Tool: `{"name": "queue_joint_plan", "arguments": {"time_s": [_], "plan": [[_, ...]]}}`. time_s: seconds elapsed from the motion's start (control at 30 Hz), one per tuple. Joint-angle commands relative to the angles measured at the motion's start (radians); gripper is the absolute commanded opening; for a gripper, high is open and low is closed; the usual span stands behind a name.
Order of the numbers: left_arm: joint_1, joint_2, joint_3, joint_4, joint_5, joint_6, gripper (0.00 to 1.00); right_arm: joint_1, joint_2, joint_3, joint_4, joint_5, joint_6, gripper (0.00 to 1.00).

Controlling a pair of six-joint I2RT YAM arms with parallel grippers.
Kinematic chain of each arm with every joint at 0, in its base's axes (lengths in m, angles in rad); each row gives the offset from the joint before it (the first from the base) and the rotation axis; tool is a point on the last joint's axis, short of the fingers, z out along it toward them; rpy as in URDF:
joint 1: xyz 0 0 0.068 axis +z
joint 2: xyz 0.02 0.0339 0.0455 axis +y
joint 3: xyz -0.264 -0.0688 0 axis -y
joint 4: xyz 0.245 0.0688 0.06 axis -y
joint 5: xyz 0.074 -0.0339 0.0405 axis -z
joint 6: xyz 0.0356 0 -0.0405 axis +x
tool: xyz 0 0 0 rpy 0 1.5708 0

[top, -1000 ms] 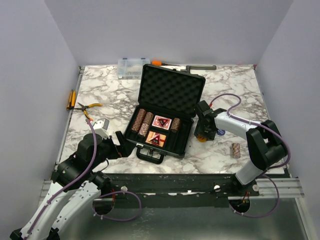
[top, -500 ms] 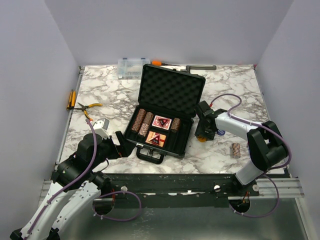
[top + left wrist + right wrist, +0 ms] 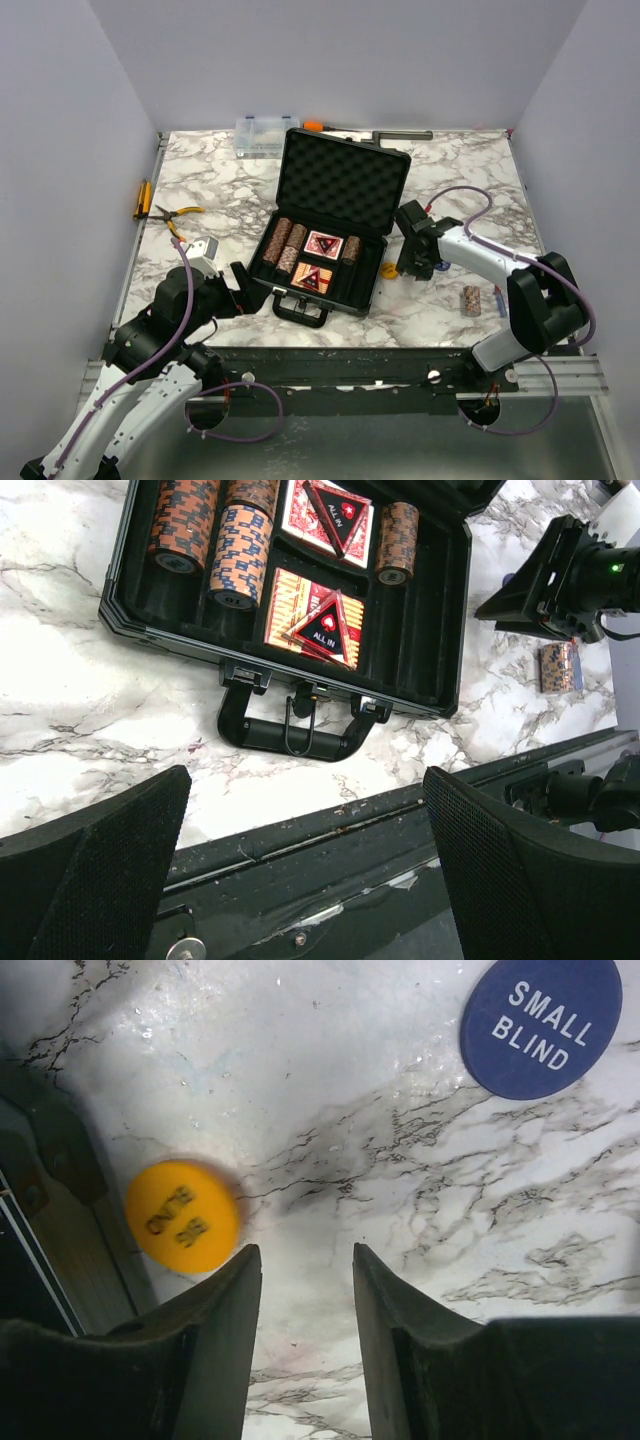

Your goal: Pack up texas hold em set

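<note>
So the black case [image 3: 345, 185] is lying open on the marble table [image 3: 200, 180], foam lid propped up, with brown chip stacks [image 3: 215, 530], two red card decks [image 3: 283, 608] and triangular "ALL IN" tokens [image 3: 325, 630] sitting in its slots. The left gripper [image 3: 308, 780] has its fingers spread as wide as they go, grasping nothing; the case is right out ahead of them, its handle [image 3: 295, 738] being the nearest bit. The right gripper [image 3: 305, 1260] is down low over the table just past the other side of the case, fingers drawn in to a narrow gap with only bare marble between them (so released, nothing in there). The yellow round token [image 3: 182, 1216] lies just outside one finger, on the case side, not between the two. The blue "SMALL BLIND" token [image 3: 540, 1025] is farther out ahead of the other finger. One loose chip stack [image 3: 470, 299] lies on the table well apart from both sets of fingers.
</note>
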Motion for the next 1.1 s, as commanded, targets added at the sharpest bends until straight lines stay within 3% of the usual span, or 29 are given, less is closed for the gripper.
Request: {"name": "queue_joint_plan", "arguments": {"time_s": [0.0,0.23,0.53,1.07], "plan": [[0.007,-0.005,-0.016,0.007,0.014,0.004,0.99,-0.008,-0.036,0.033,-0.053,0.031,0.005,0.40],[0.009,-0.003,-0.016,0.007,0.016,0.004,0.98,-0.009,-0.058,0.047,-0.067,0.023,0.000,0.40],[0.009,-0.003,-0.016,0.007,0.017,0.004,0.98,-0.009,0.018,0.069,0.019,-0.049,-0.002,0.60],[0.012,-0.010,-0.018,0.007,0.010,0.003,0.98,-0.009,0.176,0.075,0.152,-0.172,-0.060,0.69]]}}
